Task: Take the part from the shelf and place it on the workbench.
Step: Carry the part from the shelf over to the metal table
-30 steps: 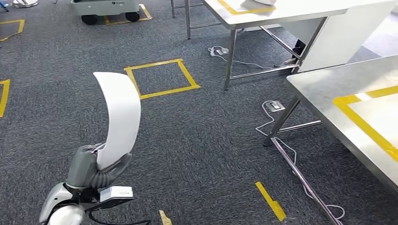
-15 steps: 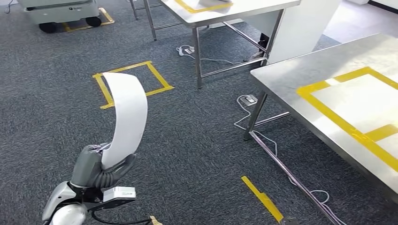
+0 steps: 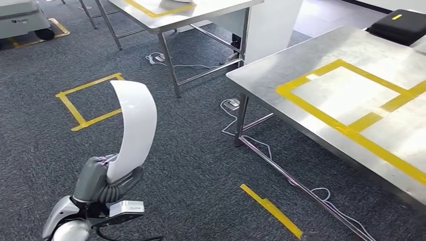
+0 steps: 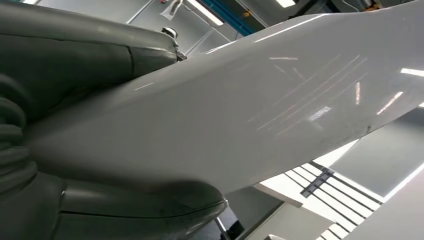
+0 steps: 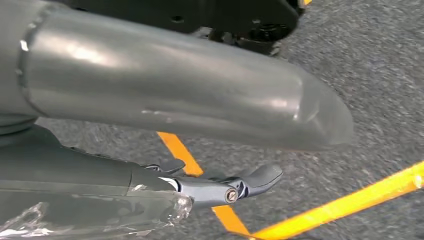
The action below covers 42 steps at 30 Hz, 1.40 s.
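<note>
Part [image 3: 131,128]: white, curved, glossy panel, gripped at its lower end by the left hand [image 3: 103,179]. It stands roughly upright from the hand and arcs over at the top, held above the carpet [image 3: 191,150], not touching any table. In the left wrist view the part [image 4: 260,115] runs across the frame, pinned between the thick grey thumb [image 4: 75,55] on one face and the hand's grey body on the other; faint scratch lines show on its shiny surface.

Right hand [image 5: 200,145]: seen from its wrist camera over grey carpet [image 5: 380,75] crossed by orange-yellow tape strips [image 5: 345,205]. Thumb and a darker finger are spread apart, with nothing between them.

Outward from the left hand: a square of yellow tape [image 3: 90,103] on the carpet, just beyond the part's top edge as seen from the head. A single short yellow tape strip [image 3: 271,211] lies on the carpet to the right of the hand. Further right, a steel workbench [image 3: 261,83] with rectangles outlined in yellow tape on its top; white cables [image 3: 281,170] trail on the floor beneath its near edge. A black case [image 3: 402,25] sits at the bench's far corner. A second steel table [image 3: 211,10] stands behind, well apart from the hand. A grey wheeled unit [image 3: 20,20] is at the far left.
</note>
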Available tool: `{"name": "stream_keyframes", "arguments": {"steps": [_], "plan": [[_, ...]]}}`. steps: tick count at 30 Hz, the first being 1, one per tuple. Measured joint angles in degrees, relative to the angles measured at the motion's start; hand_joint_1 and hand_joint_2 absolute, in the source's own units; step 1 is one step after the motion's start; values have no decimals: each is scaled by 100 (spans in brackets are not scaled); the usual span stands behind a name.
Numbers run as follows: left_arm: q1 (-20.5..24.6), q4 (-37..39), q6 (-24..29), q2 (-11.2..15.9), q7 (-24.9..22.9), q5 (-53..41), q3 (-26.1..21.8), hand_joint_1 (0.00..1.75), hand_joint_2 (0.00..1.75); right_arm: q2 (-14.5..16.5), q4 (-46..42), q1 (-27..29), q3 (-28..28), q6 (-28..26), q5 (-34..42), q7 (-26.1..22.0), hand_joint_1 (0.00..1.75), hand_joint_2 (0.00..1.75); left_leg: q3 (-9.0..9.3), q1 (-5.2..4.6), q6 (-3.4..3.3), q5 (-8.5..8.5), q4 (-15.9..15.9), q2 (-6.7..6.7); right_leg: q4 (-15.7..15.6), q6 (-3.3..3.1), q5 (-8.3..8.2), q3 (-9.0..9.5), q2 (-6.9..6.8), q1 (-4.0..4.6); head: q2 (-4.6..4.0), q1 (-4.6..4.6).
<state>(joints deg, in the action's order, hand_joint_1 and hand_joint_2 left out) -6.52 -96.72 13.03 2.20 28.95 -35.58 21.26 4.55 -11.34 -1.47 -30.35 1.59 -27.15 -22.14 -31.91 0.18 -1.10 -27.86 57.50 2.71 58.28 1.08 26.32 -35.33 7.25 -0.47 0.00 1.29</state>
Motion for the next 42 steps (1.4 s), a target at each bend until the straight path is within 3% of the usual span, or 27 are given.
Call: {"name": "stream_keyframes", "arguments": {"steps": [2,4,6,7,8,10,12,15,17,19,20,21,22,23,24,26,28,30,31,32,34,35,37,38,40,42], "plan": [[7,-1,-2,-11,-1,0,3,175,175,-11,0,8,-2,-3,-5,-2,0,0,45,34,-14,48,-103,-139,252,47,178,-140,-241,24,0,34],[-4,2,-3,-16,-7,-2,5,175,175,-16,0,-13,-3,-6,-10,-4,0,0,59,37,-25,58,-128,-285,920,90,527,-457,-572,14,0,61],[-17,11,-4,-11,-15,-9,5,175,175,-16,0,-21,-5,-14,-19,-4,0,0,61,34,-22,46,-125,-444,1459,150,707,-705,-681,-20,0,60],[-19,17,-6,-10,-16,-15,4,175,175,-17,0,-17,-8,-22,-25,-4,0,0,64,38,-14,36,-122,-515,1467,181,656,-698,-702,-39,0,63],[-18,23,-10,-10,-20,-21,4,175,175,-18,0,-11,-14,-33,-33,-3,0,0,72,46,1,25,-118,-577,1254,206,511,-574,-731,-58,0,64],[-11,28,-37,-7,-28,-36,3,175,175,-18,0,-19,-30,-52,-51,-1,0,0,101,51,67,-15,-97,-687,465,242,203,-130,-915,-73,0,70],[23,30,-85,5,-40,-55,3,175,175,-15,-1,-43,-39,-58,-69,7,0,0,123,26,139,-52,-58,-773,-10,184,93,146,-1032,-56,0,67],[153,42,-164,33,-87,-93,3,175,175,-14,-1,-44,-41,-58,-115,28,0,0,141,30,214,-87,-27,-837,-2,32,99,143,-907,-37,0,55],[251,51,-198,62,-124,-114,-1,175,175,-16,-2,-47,-45,-57,-146,37,0,0,59,63,260,-277,200,-652,-7,-50,87,145,-808,-44,0,40],[298,64,-222,97,-147,-139,-4,175,175,-19,-2,-73,-50,-55,-162,39,0,0,-255,73,271,-649,893,-400,-11,-105,77,143,-689,-39,0,20],[306,75,-235,115,-157,-150,-6,175,175,-20,-2,-83,-51,-52,-166,39,0,0,-454,72,263,-807,1301,-348,-11,-121,75,140,-617,-28,0,17],[313,90,-249,129,-171,-163,-8,175,175,-20,-2,-86,-51,-46,-172,41,0,0,-608,68,247,-875,1592,-327,-11,-132,72,139,-540,-12,0,17],[325,104,-262,141,-187,-171,-9,175,175,-20,-2,-82,-51,-42,-177,43,0,0,-677,60,218,-825,1683,-318,-11,-141,69,140,-462,5,0,17],[342,115,-273,150,-203,-178,-11,175,175,-20,-2,-77,-51,-38,-184,46,0,0,-640,48,176,-663,1548,-304,-11,-146,64,144,-384,23,0,17],[367,125,-283,158,-220,-190,-16,175,175,-19,-2,-72,-51,-35,-193,50,0,0,-511,27,114,-423,1215,-245,-11,-151,58,147,-306,36,0,17],[418,140,-300,174,-242,-215,-26,175,175,-3,-2,-73,-52,-29,-217,57,0,0,-212,-9,-41,-50,482,46,-6,-144,44,135,-174,45,0,27],[467,159,-320,181,-259,-247,-27,175,175,13,-1,-79,-54,-21,-250,70,0,0,-68,-33,-112,27,124,239,-1,-99,20,87,-62,21,0,17],[523,181,-341,179,-296,-275,-24,175,175,10,-1,-75,-54,-16,-293,88,0,0,-35,-28,-87,24,28,143,-16,-31,-8,29,47,5,0,-3],[561,198,-355,175,-322,-289,-23,175,175,7,-1,-67,-53,-15,-323,99,0,0,-16,-11,-74,44,-22,73,3,1,8,-3,-1,13,0,2],[599,215,-368,169,-346,-298,-24,175,175,4,-1,-66,-51,-15,-367,114,0,0,7,7,-65,65,-75,-5,110,36,86,-72,-131,23,0,24],[673,270,-399,162,-398,-327,-25,175,175,2,-1,-94,-40,-17,-468,143,0,0,36,23,-60,87,-133,-177,641,106,395,-340,-489,16,0,71],[701,305,-411,160,-422,-342,-25,175,175,1,-2,-116,-31,-19,-512,155,0,0,35,21,-63,85,-134,-264,1006,142,571,-518,-602,-3,0,90],[745,392,-429,161,-474,-368,-25,175,175,0,-1,-132,-5,-20,-580,175,0,0,34,21,-55,75,-130,-435,1452,201,694,-727,-682,-36,0,90],[765,428,-432,159,-489,-377,-25,175,175,-2,-2,-125,6,-21,-607,183,0,0,37,25,-42,66,-127,-510,1378,223,599,-674,-711,-50,0,92],[804,484,-436,154,-523,-390,-26,175,175,-5,-2,-113,25,-23,-664,197,0,0,59,33,8,34,-110,-633,669,254,249,-267,-824,-72,0,91],[856,526,-437,150,-546,-397,-33,175,175,-7,-2,-127,44,-21,-709,207,0,0,66,12,80,-3,-83,-710,43,203,73,113,-903,-58,0,85]]}}
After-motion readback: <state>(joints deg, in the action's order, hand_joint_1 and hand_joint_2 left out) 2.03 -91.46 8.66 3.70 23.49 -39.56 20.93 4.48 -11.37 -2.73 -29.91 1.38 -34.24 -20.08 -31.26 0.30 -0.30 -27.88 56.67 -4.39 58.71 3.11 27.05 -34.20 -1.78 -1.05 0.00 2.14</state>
